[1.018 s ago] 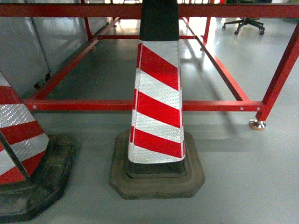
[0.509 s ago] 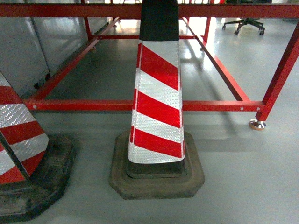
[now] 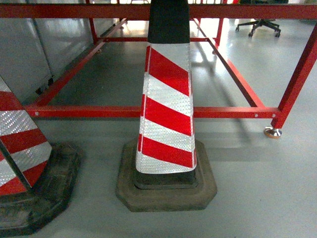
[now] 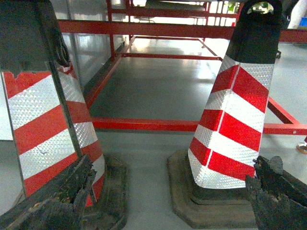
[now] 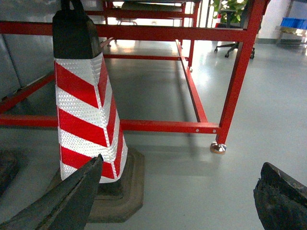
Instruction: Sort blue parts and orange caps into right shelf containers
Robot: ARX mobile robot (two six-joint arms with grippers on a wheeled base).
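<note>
Judged the step in hand as driving or searching, not yet sorting. Saw no blue parts, no orange caps and no right shelf containers with certainty in any view. Noticed only a small blue shape (image 5: pixel 293 22) at the far upper right of the right wrist view, too small to tell if a crate.

Faced one striped traffic cone (image 3: pixel 167 114) close in front, on its dark rubber base, with the low red steel frame (image 3: pixel 89 111) just behind it. Found the left gripper (image 4: pixel 173 165) spread wide and holding nothing, low over the grey floor (image 3: pixel 257 188), with the cones ahead of its two fingers. Found the right gripper (image 5: pixel 182 165) also spread wide and empty.

For the next move, probably needed first to raise the head view in place, still facing the cones and the frame, and to bring the parts into view before any reach. Risk judged: bumping the near cone.

Counted: traffic cones, two, the second cone (image 3: pixel 20 148) at the left edge; office chair (image 3: pixel 260 24), one, far behind; blue parts, zero; orange caps, zero.
</note>
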